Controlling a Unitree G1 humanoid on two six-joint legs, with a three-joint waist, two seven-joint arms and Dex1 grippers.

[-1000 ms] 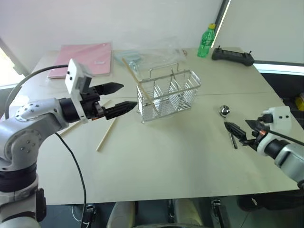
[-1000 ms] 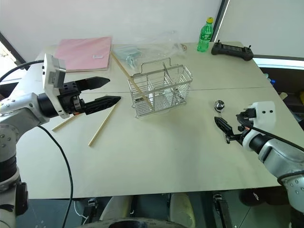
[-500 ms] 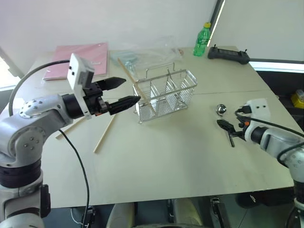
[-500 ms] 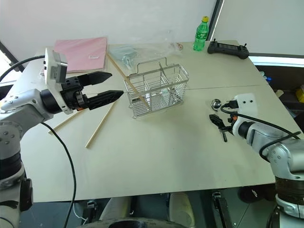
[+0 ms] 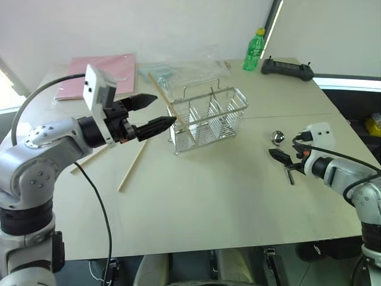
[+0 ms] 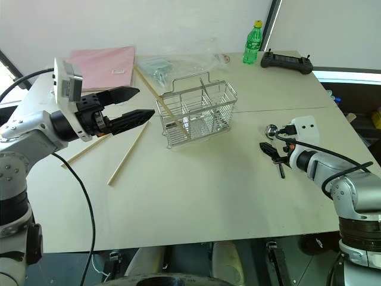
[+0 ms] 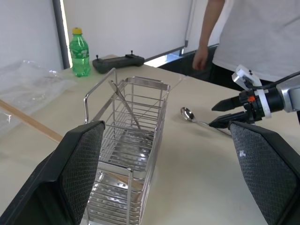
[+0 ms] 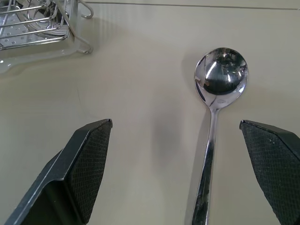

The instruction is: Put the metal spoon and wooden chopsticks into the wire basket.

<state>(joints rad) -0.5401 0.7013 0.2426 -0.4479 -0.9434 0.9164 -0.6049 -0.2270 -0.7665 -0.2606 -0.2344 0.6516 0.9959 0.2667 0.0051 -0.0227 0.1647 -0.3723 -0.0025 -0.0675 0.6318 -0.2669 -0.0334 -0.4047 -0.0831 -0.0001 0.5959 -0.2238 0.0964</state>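
So one of the wooden chopsticks leans in the wire basket, two more lie at its eight o'clock, the metal spoon waits on the table between the right gripper's spread fingers, left gripper released too

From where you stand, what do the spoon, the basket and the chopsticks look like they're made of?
Spoon: polished metal, probably steel; its bowl mirrors the room.
Basket: thin silvery metal wire, bright and likely plated or stainless; you can see through its grid walls.
Chopsticks: pale tan and matt with no shine, so likely bare wood or bamboo; the grain is too fine to make out.
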